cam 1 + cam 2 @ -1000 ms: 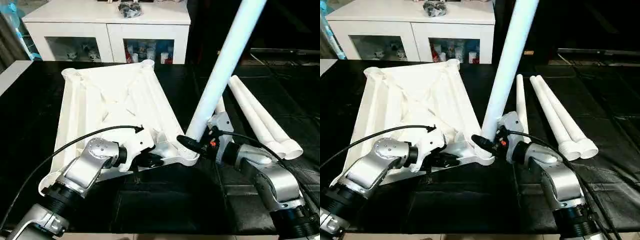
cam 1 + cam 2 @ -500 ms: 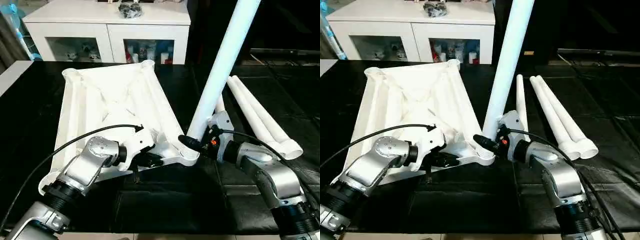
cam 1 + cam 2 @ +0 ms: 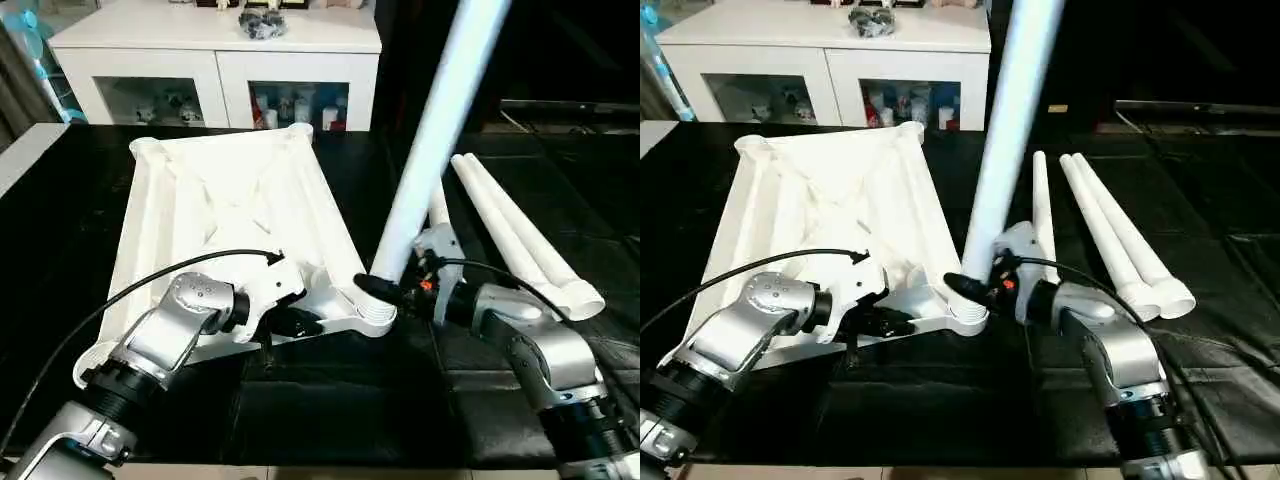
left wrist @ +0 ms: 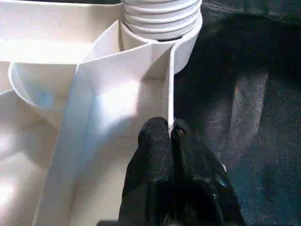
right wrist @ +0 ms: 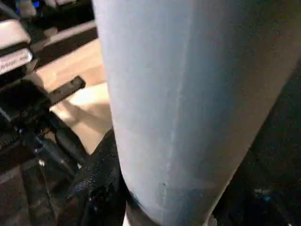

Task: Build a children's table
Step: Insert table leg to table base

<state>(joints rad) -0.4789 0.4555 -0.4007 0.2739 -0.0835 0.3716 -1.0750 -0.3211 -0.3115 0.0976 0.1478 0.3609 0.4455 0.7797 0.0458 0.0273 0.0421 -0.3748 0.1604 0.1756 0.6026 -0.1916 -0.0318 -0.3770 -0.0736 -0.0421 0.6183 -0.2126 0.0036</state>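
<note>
The children's table top point(image 3: 230, 210) lies upside down on the black surface, ribbed underside up. My left gripper point(image 3: 300, 322) is shut on a thin rim wall point(image 4: 170, 89) of the top, beside the near right corner socket point(image 3: 375, 312). A white leg point(image 3: 430, 130) stands tilted in that socket, its threaded end point(image 4: 160, 19) at the socket mouth. My right gripper point(image 3: 385, 290) is shut on the leg just above the socket, and one black finger point(image 5: 101, 174) shows against the tube point(image 5: 188, 94). Three loose legs point(image 3: 520, 235) lie to the right.
A white cabinet point(image 3: 215, 60) with glass doors stands behind the table top, with a dark object point(image 3: 262, 22) on it. A cable point(image 3: 150, 290) arches over my left forearm. The loose legs lie close to my right arm point(image 3: 530, 345).
The held leg has leaned a little to the left, standing more upright in the socket. Both grips are unchanged. The view has shifted slightly.
</note>
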